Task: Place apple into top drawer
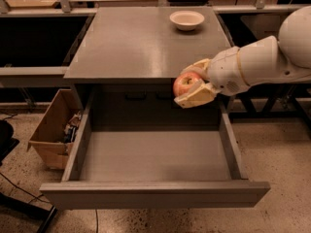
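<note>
Camera view: nearest, the top drawer (155,194) is being seen pulled out. Above its rear right corner, the apple (183,83) is being gripped by the closed end effector (181,87), just before the tabletop's (131,42) front edge. Farther back, a cream bowl (187,19) is being carried by the tabletop.

Arm (262,62): smooth white shell. Bulbous rounded segment at far right, then a thick cylindrical forearm with a thin tan ring near the wrist. Gripper (190,84), at the surface's (131,47) front right edge: cream-yellow, flat wedge-shaped jaws.
</note>
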Tool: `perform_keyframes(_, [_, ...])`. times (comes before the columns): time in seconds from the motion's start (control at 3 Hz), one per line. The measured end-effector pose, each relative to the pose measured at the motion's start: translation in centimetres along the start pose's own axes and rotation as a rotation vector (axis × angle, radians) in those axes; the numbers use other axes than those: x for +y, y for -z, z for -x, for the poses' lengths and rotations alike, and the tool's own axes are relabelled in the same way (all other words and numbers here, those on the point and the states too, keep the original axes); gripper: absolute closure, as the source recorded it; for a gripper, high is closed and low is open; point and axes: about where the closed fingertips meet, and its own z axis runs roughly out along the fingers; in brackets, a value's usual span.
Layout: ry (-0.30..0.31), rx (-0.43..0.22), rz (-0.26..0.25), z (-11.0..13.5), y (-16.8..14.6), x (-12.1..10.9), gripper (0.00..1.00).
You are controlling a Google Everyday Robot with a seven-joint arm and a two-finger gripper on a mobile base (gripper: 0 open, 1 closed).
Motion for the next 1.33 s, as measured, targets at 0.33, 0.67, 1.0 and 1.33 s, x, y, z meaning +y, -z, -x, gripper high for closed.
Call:
perform_keyframes(0.33, [0.0, 0.0, 0.0, 0.0, 0.0, 0.0, 1.0])
perform_keyframes(0.67, [-0.076, -0.03, -0.001, -2.1, -2.3, 0.1, 1.0])
perform_keyframes(1.0, [-0.216, -0.15, 0.004, -7.7, -7.5, 2.3, 1.0])
perform_keyframes(1.33, [-0.217, -0.246, -0.03, -12.8, -12.1, 3.4, 1.0])
